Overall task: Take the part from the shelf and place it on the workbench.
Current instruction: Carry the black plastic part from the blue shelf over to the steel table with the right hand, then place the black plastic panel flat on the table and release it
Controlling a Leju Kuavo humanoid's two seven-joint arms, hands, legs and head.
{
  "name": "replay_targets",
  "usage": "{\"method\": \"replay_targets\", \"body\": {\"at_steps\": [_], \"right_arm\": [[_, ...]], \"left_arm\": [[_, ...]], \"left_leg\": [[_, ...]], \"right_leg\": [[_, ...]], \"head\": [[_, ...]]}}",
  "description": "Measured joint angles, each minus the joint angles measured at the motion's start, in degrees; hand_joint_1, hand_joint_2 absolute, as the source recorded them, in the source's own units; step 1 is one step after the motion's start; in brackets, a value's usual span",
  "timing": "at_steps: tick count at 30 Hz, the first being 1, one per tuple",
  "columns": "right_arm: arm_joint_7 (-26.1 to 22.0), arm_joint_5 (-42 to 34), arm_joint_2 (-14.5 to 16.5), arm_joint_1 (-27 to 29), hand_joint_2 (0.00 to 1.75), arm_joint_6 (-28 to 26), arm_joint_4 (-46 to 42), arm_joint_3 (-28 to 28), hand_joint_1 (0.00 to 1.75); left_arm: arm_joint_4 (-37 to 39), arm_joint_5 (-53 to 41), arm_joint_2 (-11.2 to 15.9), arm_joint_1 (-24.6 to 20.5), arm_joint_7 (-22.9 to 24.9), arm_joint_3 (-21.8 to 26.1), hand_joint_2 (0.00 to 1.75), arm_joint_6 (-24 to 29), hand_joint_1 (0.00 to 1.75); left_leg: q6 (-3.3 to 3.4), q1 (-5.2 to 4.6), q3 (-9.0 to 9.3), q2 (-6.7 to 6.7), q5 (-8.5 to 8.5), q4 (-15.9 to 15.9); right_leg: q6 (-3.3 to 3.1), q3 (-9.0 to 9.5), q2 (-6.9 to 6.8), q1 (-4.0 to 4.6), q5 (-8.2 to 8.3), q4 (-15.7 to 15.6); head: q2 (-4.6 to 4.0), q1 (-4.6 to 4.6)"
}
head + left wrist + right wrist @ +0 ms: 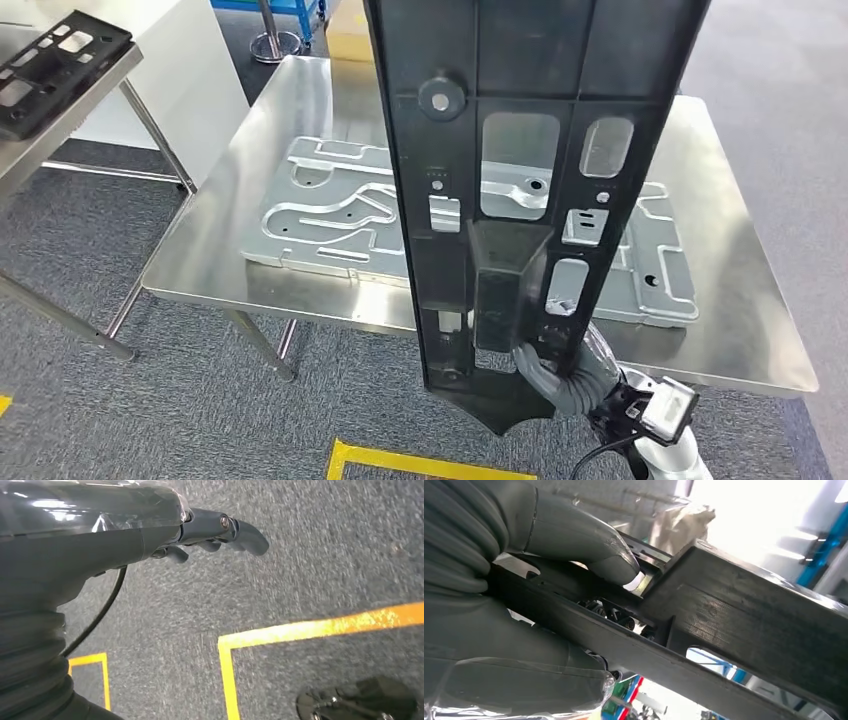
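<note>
Part (520, 190): upright, before the workbench (230, 220), lower end in right hand (560, 370), upper end past the frame top. Plate (330, 210): flat on workbench, behind part, spreading to both its sides. Second table (60, 140): left of workbench, apart from it. Tray (55, 65): on second table. Floor tape (420, 462): before workbench, below part. Left hand (220, 532): above floor, near tape corner (225, 642).

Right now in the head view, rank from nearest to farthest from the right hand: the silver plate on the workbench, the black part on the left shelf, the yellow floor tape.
From the right hand:
1. Silver plate, on the workbench ahead.
2. Yellow floor tape, low, left; clearly farther.
3. Black part, far upper left shelf.
</note>
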Motion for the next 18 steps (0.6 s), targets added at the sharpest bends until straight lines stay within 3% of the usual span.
{"method": "replay_targets", "body": {"at_steps": [1, 3, 4, 5, 6, 7, 8, 10, 13, 15, 16, 18], "right_arm": [[0.2, 1.3, 0.0, -0.6, 1.75, -0.6, -0.1, -0.1, 1.75], [1.2, 3.7, 0.1, -2.8, 1.75, -1.5, -0.1, -0.5, 1.75], [1.9, 4.6, 0.1, -4.1, 1.75, -1.9, 0.0, -0.9, 1.75], [2.4, 5.4, 0.1, -5.3, 1.75, -2.2, 0.2, -1.2, 1.75], [2.8, 6.8, 0.1, -6.6, 1.75, -3.0, 0.4, -1.6, 1.75], [3.0, 9.4, 0.2, -8.2, 1.75, -4.6, 0.6, -1.8, 1.75], [3.3, 13.5, 0.3, -10.1, 1.75, -7.1, 0.9, -1.9, 1.75], [5.2, 27.8, 0.7, -15.7, 1.75, -15.3, 2.7, -1.8, 1.75], [11.4, 54.6, 1.3, -25.9, 1.75, -29.0, 9.4, -1.4, 1.75], [14.4, 65.2, 1.3, -31.6, 1.75, -34.6, 15.3, -1.2, 1.75], [15.3, 68.0, 1.3, -33.8, 1.75, -36.6, 18.2, -1.2, 1.75], [16.8, 71.8, 1.2, -37.1, 1.75, -40.0, 24.0, -1.0, 1.75]], "left_arm": [[0.0, -0.1, 0.0, 0.0, 0.0, 0.0, 1.75, -0.1, 0.0], [0.0, -0.4, 0.0, -0.1, 0.0, 0.0, 1.75, -0.3, 0.0], [0.0, -0.6, 0.0, -0.1, 0.1, 0.0, 1.75, -0.4, 0.0], [0.0, -0.7, 0.0, -0.2, 0.1, 0.0, 1.75, -0.4, 0.0], [0.0, -0.7, 0.0, -0.2, 0.2, 0.0, 1.75, -0.4, 0.0], [0.0, -0.7, 0.0, -0.1, 0.3, 0.0, 1.75, -0.4, 0.0], [0.0, -0.7, 0.0, -0.1, 0.3, 0.0, 1.75, -0.4, 0.0], [0.0, -0.7, 0.0, -0.2, 0.3, 0.0, 1.75, -0.5, 0.0], [0.0, -1.0, 0.0, -0.6, 0.0, 0.0, 1.75, -1.0, 0.0], [0.0, -1.8, 0.0, -0.7, 0.0, -0.1, 1.75, -1.3, 0.0], [0.0, -2.1, 0.0, -0.7, 0.1, -0.1, 1.75, -1.4, 0.0], [0.0, -2.6, 0.0, -0.7, 0.4, -0.3, 1.75, -1.6, 0.0]], "left_leg": [[0.3, 0.09, 0.26, 0.02, 0.02, -0.3], [0.73, 0.0, 0.51, 0.17, -0.23, -0.5], [0.81, -0.05, 0.58, 0.26, -0.38, -0.5], [0.84, -0.09, 0.7, 0.33, -0.54, -0.5], [0.81, -0.1, 0.89, 0.37, -0.71, -0.5], [0.72, -0.1, 1.16, 0.37, -0.88, -0.5], [0.58, -0.13, 1.41, 0.41, -1.05, -0.5], [0.15, -0.4, 1.53, 0.63, -1.28, -0.4], [-0.66, -0.58, 1.36, 1.15, -1.21, -0.4], [-1.22, -0.5, 1.06, 1.05, -1.85, 0.4], [-1.47, -0.44, 0.16, 0.85, -3.01, 2.4], [-1.81, -0.18, -3.29, 0.49, -6.43, 9.5]], "right_leg": [[0.27, -1.04, -0.58, -0.08, -1.23, 2.2], [0.69, -5.09, -1.52, -0.3, -4.29, 9.3], [0.85, -7.27, -1.64, -0.4, -5.19, 12.7], [0.97, -8.7, -1.72, -0.48, -4.97, 14.4], [1.02, -9.12, -1.8, -0.53, -3.56, 14.0], [0.98, -8.43, -1.9, -0.54, -1.18, 11.4], [0.86, -7.08, -2.07, -0.53, 1.5, 7.5], [0.35, -4.88, -2.28, -0.24, 4.68, 1.0], [-0.66, -4.72, -1.86, 0.05, 5.12, -0.8], [-1.3, -4.44, -1.64, -0.22, 5.43, -1.3], [-1.58, -4.25, -1.6, -0.38, 5.59, -1.6], [-1.9, -4.1, -1.53, -0.39, 5.62, -1.7]], "head": [[0.0, 0.0], [0.0, 0.01], [0.0, 0.01], [0.0, 0.01], [0.0, 0.01], [0.0, 0.01], [0.0, 0.01], [0.0, 0.01], [0.0, 0.0], [0.0, -0.01], [0.0, -0.01], [0.0, -0.02]]}}
